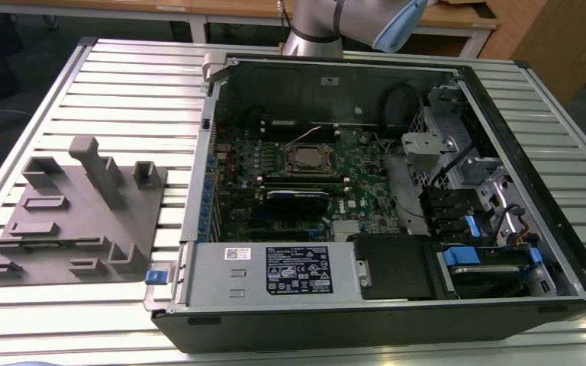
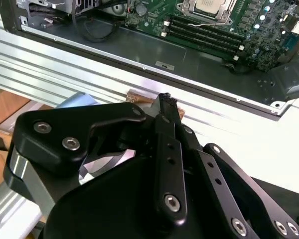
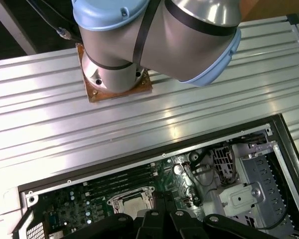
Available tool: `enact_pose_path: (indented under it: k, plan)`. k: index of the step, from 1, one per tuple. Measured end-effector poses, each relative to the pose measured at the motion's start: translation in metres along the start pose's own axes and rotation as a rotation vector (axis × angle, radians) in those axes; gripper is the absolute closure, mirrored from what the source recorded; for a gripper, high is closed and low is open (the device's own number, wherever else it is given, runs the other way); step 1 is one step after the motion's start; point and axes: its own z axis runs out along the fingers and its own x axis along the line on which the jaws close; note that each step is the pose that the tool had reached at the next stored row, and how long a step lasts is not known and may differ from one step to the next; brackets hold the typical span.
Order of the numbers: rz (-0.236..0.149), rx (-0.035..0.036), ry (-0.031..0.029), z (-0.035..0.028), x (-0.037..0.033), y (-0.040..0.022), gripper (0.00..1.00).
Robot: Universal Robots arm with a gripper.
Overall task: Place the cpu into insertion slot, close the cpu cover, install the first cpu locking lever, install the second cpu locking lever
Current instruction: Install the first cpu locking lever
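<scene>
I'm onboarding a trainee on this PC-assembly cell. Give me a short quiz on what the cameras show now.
1. True or false: the cpu lies on the grey fixture tray.
2. The computer case rests on: A) a slatted metal table, B) a carpet, C) a cardboard box.
3. In the exterior view, on which side of the case is the tray?
Key: 1 false, it sits in the insertion slot; 2 A; 3 left.

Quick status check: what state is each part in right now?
Chip: seated, lying flat.
Cover: down around the chip.
Gripper: shut, holding nothing.
Computer case: side panel off, lying flat on the table.
</scene>
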Motion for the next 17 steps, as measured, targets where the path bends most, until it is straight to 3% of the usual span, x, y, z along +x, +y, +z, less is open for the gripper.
enact_pose_path:
  k: [3, 17]
  plan:
    - [0.000, 0.0003, -0.0001, 0.0000, 0.0000, 0.0000, 0.89]
    - [0.000, 0.0003, -0.0001, 0.0261, 0.0021, -0.0154, 0.89]
